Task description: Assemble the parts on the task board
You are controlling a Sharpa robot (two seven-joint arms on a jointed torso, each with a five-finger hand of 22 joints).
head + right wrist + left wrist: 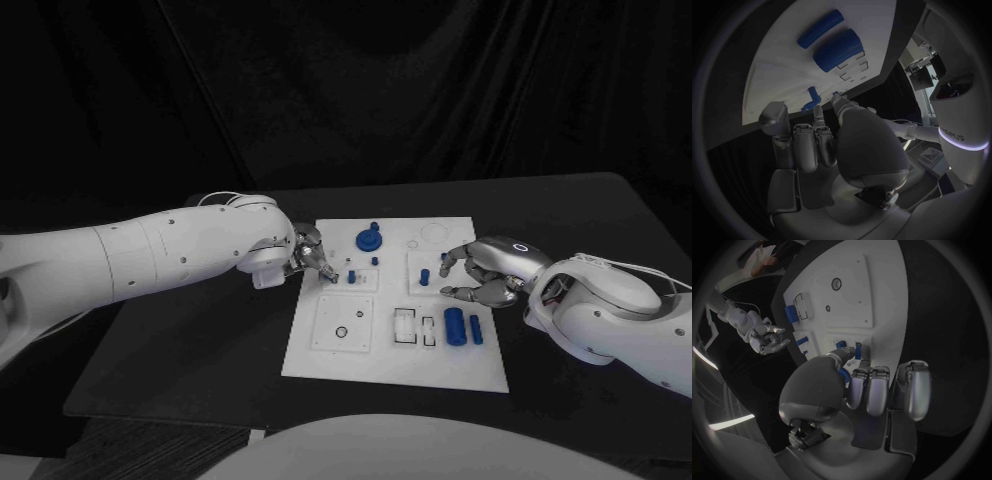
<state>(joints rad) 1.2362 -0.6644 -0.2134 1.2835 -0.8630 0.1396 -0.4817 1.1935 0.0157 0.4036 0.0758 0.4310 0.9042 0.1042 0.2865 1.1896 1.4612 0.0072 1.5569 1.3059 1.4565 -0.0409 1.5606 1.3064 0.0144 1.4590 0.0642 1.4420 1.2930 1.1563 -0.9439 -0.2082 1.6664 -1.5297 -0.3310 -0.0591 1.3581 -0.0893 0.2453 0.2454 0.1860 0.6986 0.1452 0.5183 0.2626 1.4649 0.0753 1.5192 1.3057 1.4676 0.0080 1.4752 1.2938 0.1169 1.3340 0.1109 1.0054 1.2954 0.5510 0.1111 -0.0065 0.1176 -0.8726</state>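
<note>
A black table [188, 350] carries the scene. Its matte, bare top lies under the wrist of the left hand [306, 255] and runs outward behind it to the near corner. On the other side it passes beneath the wrist of the right hand [490, 272] and stretches beyond it to a rounded far corner. Past the fingertips of both hands, across the table's far edge, hangs a black curtain [361, 90] in soft vertical folds. Below the table's near edge, on the left hand's side, a strip of grey speckled floor [130, 452] shows.
</note>
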